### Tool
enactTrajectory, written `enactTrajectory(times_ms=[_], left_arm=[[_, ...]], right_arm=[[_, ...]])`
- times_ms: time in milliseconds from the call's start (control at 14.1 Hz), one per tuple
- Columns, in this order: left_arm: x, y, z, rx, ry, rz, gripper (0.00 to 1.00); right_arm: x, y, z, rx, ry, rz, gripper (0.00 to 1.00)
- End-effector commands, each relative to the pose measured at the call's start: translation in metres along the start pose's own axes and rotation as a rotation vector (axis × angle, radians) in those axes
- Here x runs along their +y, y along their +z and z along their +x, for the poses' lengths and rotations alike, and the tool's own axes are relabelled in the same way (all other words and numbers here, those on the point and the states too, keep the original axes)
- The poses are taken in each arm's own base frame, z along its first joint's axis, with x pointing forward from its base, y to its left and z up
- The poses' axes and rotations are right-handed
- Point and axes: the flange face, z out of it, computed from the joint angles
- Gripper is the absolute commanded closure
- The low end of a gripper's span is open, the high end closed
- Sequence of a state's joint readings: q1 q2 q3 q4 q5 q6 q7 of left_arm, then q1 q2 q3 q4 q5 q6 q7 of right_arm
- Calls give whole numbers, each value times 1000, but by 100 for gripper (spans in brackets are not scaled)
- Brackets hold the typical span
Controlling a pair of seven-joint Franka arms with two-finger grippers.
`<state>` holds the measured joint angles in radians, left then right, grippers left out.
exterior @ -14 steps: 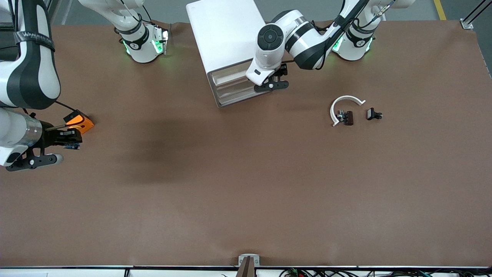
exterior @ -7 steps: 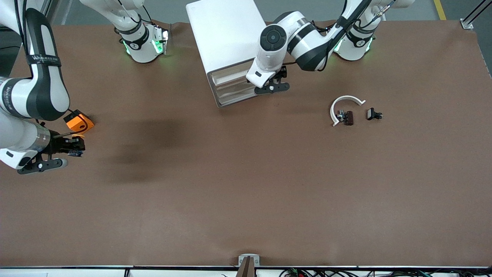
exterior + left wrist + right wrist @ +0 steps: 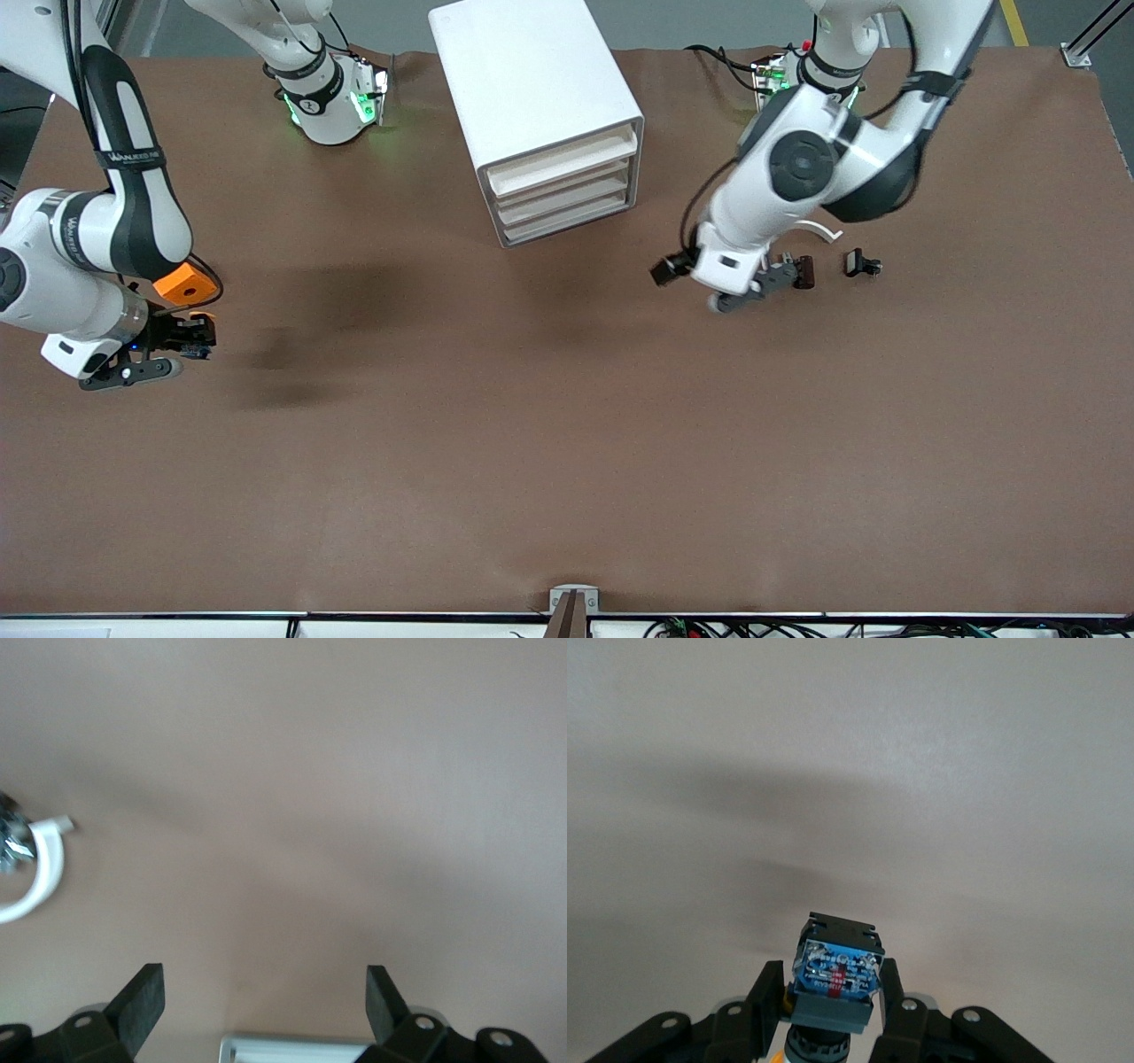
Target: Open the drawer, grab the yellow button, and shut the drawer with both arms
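The white cabinet (image 3: pixel 532 80) stands between the arms' bases. Its top drawer (image 3: pixel 563 164) sits flush with the two lower ones. My right gripper (image 3: pixel 190 337) is at the right arm's end of the table, next to the orange block. It is shut on the button (image 3: pixel 195 347). In the right wrist view the gripper (image 3: pixel 833 992) clamps the button's dark body (image 3: pixel 837 979), blue end outward, with a sliver of orange cap below. My left gripper (image 3: pixel 722 283) hangs over the table between the cabinet and the white curved band. In the left wrist view it (image 3: pixel 266 1001) is open and empty.
An orange square block (image 3: pixel 184 283) lies just beside the right gripper. A white curved band (image 3: pixel 819 230), partly hidden by the left arm, and two small black clips (image 3: pixel 803 271) (image 3: pixel 859 263) lie toward the left arm's end. The band's end shows in the left wrist view (image 3: pixel 44 859).
The top drawer, flush before, is still flush. My left gripper has left the cabinet front and swung over to beside the curved band. My right gripper shifted slightly, still holding the button.
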<state>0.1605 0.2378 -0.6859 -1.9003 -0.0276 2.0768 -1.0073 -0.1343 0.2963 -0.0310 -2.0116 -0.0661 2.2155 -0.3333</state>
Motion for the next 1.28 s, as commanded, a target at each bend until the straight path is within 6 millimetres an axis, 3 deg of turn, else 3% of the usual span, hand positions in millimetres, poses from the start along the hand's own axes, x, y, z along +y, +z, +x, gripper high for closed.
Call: enactTrajectory(times_ms=[0,285,569,783,1067,1209], left_arm=[[-18,-30,39,60,-48,6,0],[-51,-64,92,165,-61,12,0],[-106,-99,141,171,18,45,0],[-134,-126,156,166,78,74,0],[-187,-182,167,149,187,136,0],[-209,-202,165,147,292,156,0]], right_arm=[[-1,11,-23,11,3,-11,93],[-2,42,-38,50,32,-16,93],[-3,53,-40,53,76,-14,92],[-3,67,-40,52,76,-12,90],[-3,78,-39,51,76,-10,90],[-3,82,-39,48,76,-9,89]])
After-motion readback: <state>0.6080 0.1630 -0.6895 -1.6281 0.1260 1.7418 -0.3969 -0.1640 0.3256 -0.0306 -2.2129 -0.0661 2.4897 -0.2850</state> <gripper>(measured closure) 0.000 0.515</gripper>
